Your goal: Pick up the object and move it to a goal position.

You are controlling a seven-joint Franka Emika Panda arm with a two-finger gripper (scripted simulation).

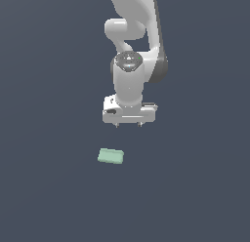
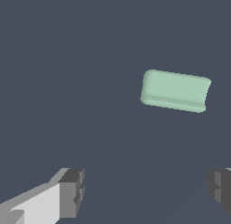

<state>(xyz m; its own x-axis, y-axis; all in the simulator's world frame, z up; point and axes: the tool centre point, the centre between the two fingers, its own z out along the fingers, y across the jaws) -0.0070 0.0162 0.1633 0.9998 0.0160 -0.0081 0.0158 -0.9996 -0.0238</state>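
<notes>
The gripper [image 1: 128, 124] hangs with its 2 fingers [image 2: 72, 192] spread wide, the object [image 1: 111, 156] lying ahead of them, untouched.

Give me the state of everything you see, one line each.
Claw: open, empty, raised above the floor.
Green block: lying flat on the floor, not gripped, apart from the claw, off to the exterior view's left of it.
Floor: plain dark grey surface.

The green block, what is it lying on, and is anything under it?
The green block lies flat on a plain dark grey surface, apart from the open gripper. Whatever its underside covers cannot be seen.
</notes>
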